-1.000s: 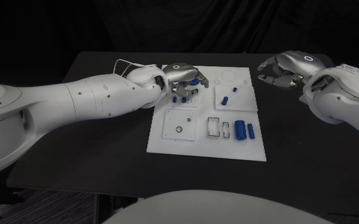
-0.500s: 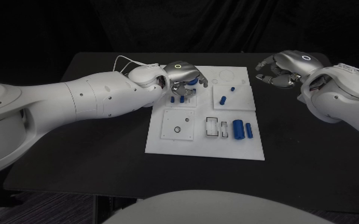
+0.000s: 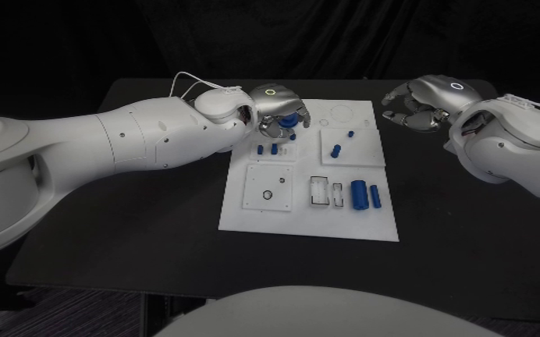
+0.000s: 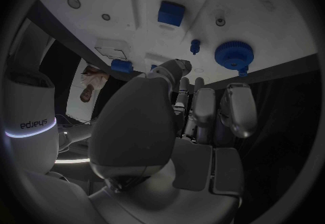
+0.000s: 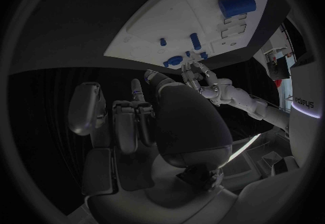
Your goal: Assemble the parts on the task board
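The board (image 3: 310,220) lay in the middle of the black table (image 3: 147,220). The left hand (image 3: 277,111) hung over the board's far left corner, its fingers (image 3: 295,128) curled down around a round blue knob (image 3: 289,119); whether they actually gripped it could not be told from the head view. In the left wrist view the knob (image 4: 233,55) stood on the white plate just past the fingertips (image 4: 238,106), apart from them, with a small blue peg (image 4: 195,46) and two blue blocks (image 4: 171,12) further along the board.

The right hand (image 3: 422,107) hovered over the table just off the board's far right corner, fingers curled in and holding nothing.

On the near right of the board lay a thick blue cylinder (image 3: 359,194) and, just beside it, a thinner one (image 3: 374,196). A small blue pin (image 3: 336,150) lay on the square plate further back.

The word "sharpa" was readable on each arm in the wrist views (image 4: 32,124) (image 5: 304,103).
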